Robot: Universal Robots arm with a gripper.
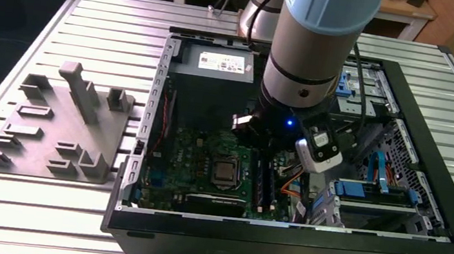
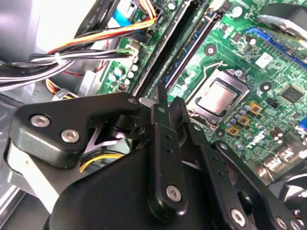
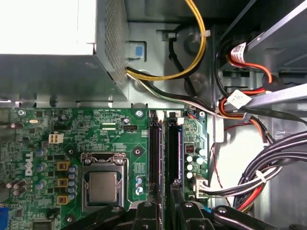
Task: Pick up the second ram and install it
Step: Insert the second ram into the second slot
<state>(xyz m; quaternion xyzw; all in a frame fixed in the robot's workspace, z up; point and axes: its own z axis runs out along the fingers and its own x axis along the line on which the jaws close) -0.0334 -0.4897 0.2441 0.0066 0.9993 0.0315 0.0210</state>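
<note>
Your claw (image 2: 165,103) hangs low over the motherboard's memory slots (image 3: 165,153), fingers drawn nearly together with nothing visible between them; the second ram (image 3: 173,155) sits upright in its slot.

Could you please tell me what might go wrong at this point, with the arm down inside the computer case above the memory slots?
1. The gripper hangs close above the memory slots; a slight misalignment could press on a slot edge or latch instead of seating the second ram, which seems to stand in a slot.
2. The cable bundle runs right beside the slots and could snag on the gripper.
3. The processor socket lies close by, so a sideways slip could strike it.
</note>
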